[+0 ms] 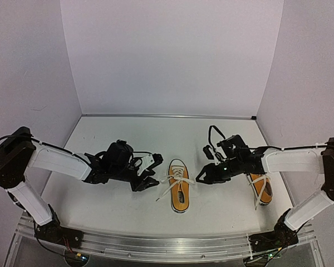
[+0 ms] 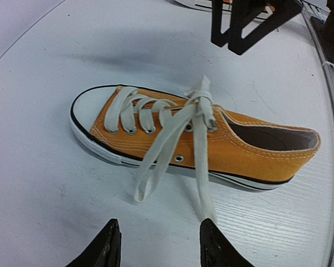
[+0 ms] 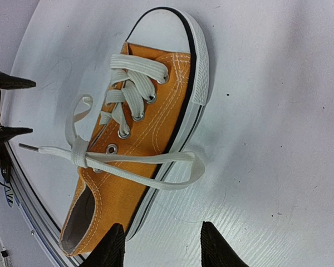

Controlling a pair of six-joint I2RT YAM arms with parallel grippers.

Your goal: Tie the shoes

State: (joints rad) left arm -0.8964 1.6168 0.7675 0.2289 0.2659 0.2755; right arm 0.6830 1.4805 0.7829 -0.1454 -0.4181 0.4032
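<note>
One orange sneaker [image 1: 179, 192] lies mid-table, toe pointing away, between my grippers. Its white laces [image 2: 199, 101] are tied in a knot with a loop on each side. In the left wrist view the shoe [image 2: 250, 147] lies on its sole; one loop [image 2: 150, 169] and a loose lace end [image 2: 203, 183] trail toward my left gripper [image 2: 158, 242], which is open and empty, the lace end reaching its right fingertip [image 2: 210, 236]. My right gripper [image 3: 162, 245] is open and empty beside the shoe [image 3: 156, 119], near the other loop [image 3: 193, 169]. The second sneaker [image 1: 260, 189] lies under my right arm.
White walls enclose the table on three sides. A metal rail [image 1: 156, 247] runs along the near edge. In the left wrist view the right gripper [image 2: 250, 22] hangs just beyond the shoe. The left gripper's fingertips [image 3: 5, 83] show at the left edge of the right wrist view.
</note>
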